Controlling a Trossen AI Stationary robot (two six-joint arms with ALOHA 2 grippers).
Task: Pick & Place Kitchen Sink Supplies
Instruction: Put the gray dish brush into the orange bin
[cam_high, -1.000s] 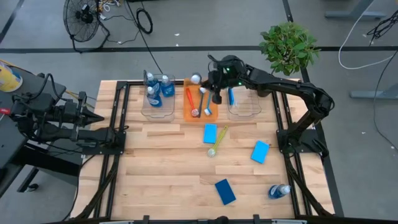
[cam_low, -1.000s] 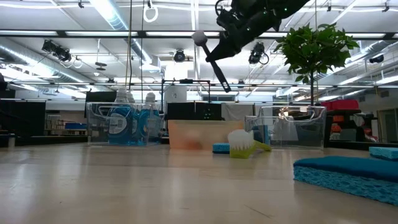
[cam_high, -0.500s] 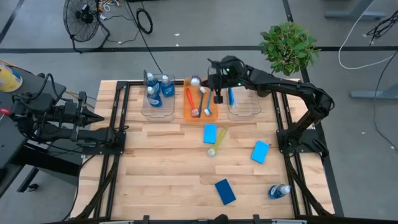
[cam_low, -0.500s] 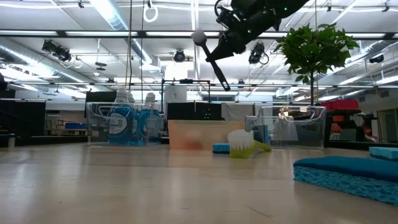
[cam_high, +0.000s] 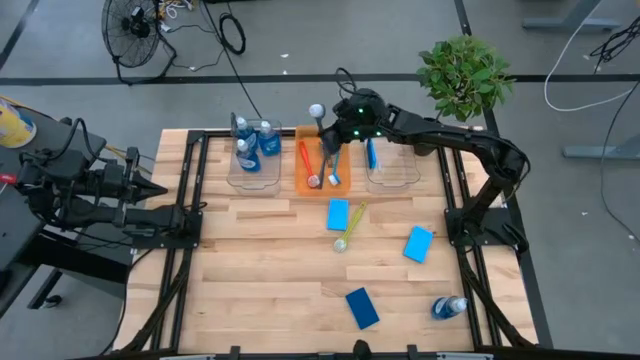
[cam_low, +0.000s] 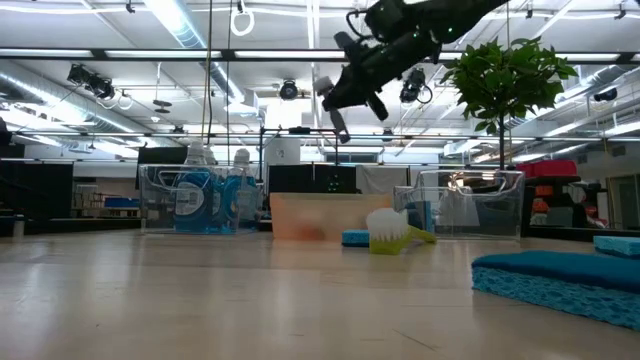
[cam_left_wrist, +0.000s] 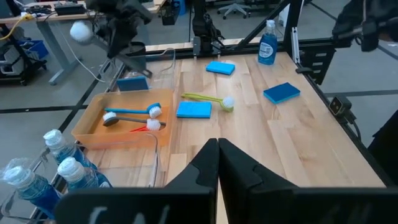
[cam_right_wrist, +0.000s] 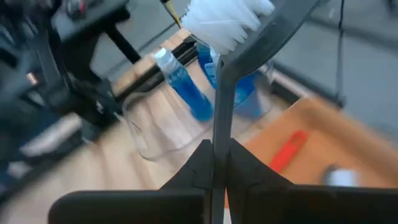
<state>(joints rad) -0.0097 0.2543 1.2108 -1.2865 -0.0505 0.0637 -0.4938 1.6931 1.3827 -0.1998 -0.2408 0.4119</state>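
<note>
My right gripper (cam_high: 337, 128) is up over the orange bin (cam_high: 322, 182), shut on a dark grey brush with a white bristle head (cam_high: 316, 111), also seen in the low view (cam_low: 322, 86). The orange bin holds a red brush (cam_high: 305, 156), a blue brush (cam_high: 326, 160) and one more. Blue-filled bottles (cam_high: 252, 146) stand in the left clear bin. Three blue sponges (cam_high: 338, 213) (cam_high: 418, 243) (cam_high: 362, 307), a yellow-green brush (cam_high: 350, 226) and a standing bottle (cam_high: 449, 306) rest on the table. My left gripper (cam_left_wrist: 217, 152) is shut and waits off the table's left edge. My right gripper pinches the grey brush's handle (cam_right_wrist: 219, 134) between its two fingers, partway along, back from the white head (cam_right_wrist: 227, 18). The brush is lifted clear above the orange bin and tilted, with the handle's free end (cam_low: 340, 133) sticking out below the gripper.
The right clear bin (cam_high: 392, 178) holds a blue sponge (cam_high: 372, 154). A potted plant (cam_high: 463, 75) stands beyond the table's far right corner. Black frame rails run along the table's left and right sides. Bare wood (cam_high: 260, 270) lies at the near left.
My right gripper has swung a little toward the table's left and turned, staying shut. The grey brush has turned with it: its white head now lies farther toward the far edge, and in the low view the handle looks shorter and hangs less far down.
</note>
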